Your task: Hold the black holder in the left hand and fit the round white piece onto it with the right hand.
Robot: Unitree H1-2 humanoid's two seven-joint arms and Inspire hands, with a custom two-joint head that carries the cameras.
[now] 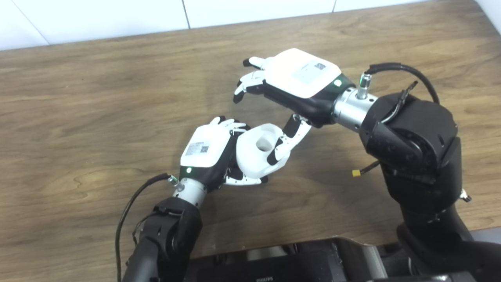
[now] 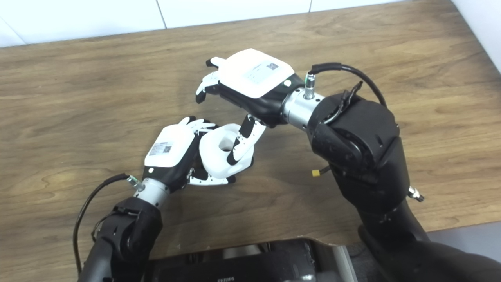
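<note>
left hand (image 1: 207, 152) grips black holder under round white piece (image 1: 254, 154).

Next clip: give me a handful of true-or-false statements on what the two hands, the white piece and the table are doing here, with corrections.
1. The round white piece sits at the left hand. True.
2. The right hand is shut into a fist. False: its fingers are spread, only the thumb touching the white piece.
3. The white piece has a hollow in its top. True.
4. The white piece lies alone on the table, away from both hands. False: it sits between the hands, against the left hand.
</note>
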